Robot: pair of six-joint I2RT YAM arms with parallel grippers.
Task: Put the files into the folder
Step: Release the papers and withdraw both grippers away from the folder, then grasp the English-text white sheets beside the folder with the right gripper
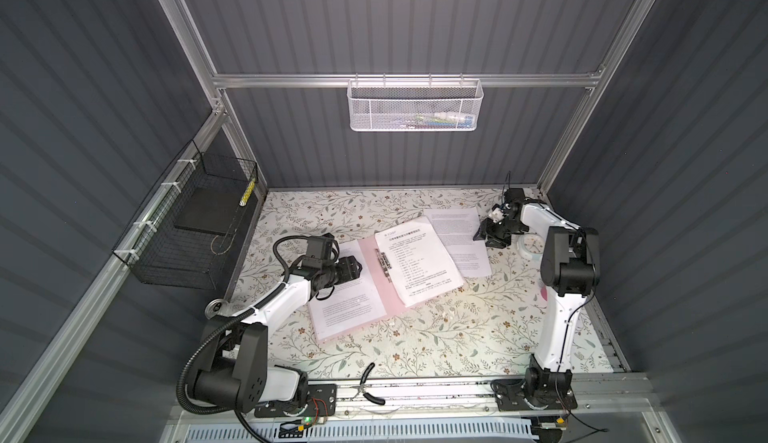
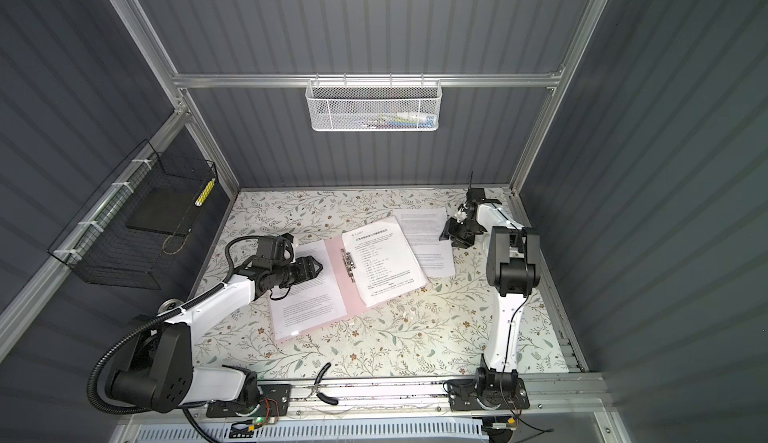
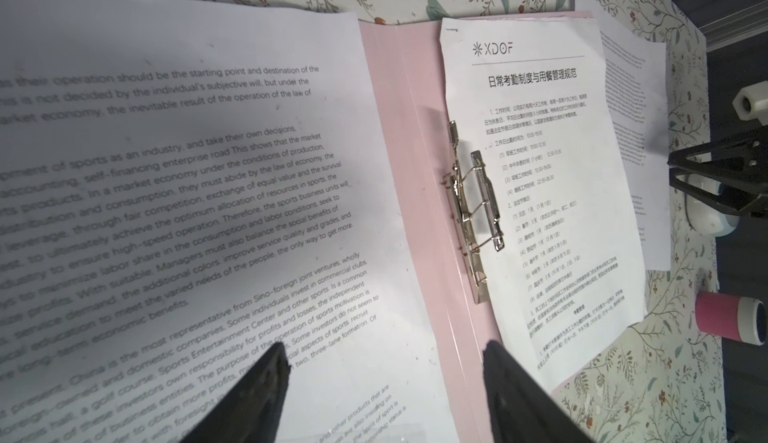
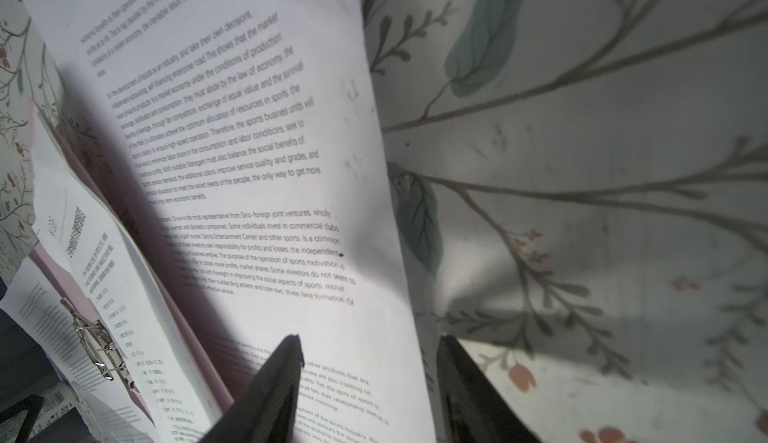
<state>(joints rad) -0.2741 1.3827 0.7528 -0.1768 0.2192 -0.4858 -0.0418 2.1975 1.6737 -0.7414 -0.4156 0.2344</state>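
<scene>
1. On the left flap of the folder [image 1: 390, 295]: text sheet [image 1: 349, 304]; left gripper [image 3: 386, 347] above it, jaws spread, empty.
2. Right flap: headed sheet [image 1: 419, 262] beside metal clip [image 1: 383, 263].
3. Beyond folder's right edge: third sheet [image 1: 461, 229]; right gripper [image 4: 372, 339] jaws apart, astride its edge.

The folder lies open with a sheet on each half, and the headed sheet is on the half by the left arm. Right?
Not quite. The folder lies open with a sheet on each half, but the headed sheet is on the half by the right arm; both top views show it.
</scene>
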